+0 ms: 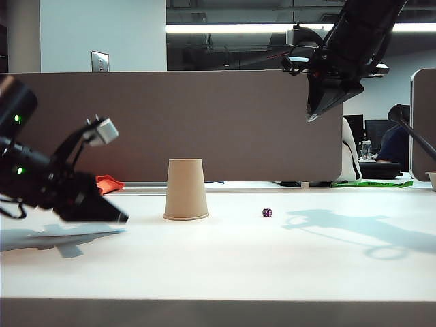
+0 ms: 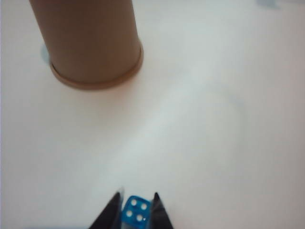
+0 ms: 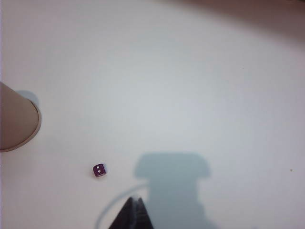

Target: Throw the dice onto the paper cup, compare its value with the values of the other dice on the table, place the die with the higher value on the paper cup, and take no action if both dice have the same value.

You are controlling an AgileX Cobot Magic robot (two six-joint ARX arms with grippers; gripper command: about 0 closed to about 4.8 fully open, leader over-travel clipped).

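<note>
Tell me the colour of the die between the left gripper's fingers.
Light blue die with white pips; the left wrist view shows it best.

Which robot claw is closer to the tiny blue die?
Left. The left gripper has the tiny translucent light blue die between its fingertips on the table; the right gripper hangs high, far away.

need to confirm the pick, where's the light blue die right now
In the left wrist view the light blue die sits between the fingertips of the left gripper, low over the table on the left, short of the upside-down paper cup.
</note>
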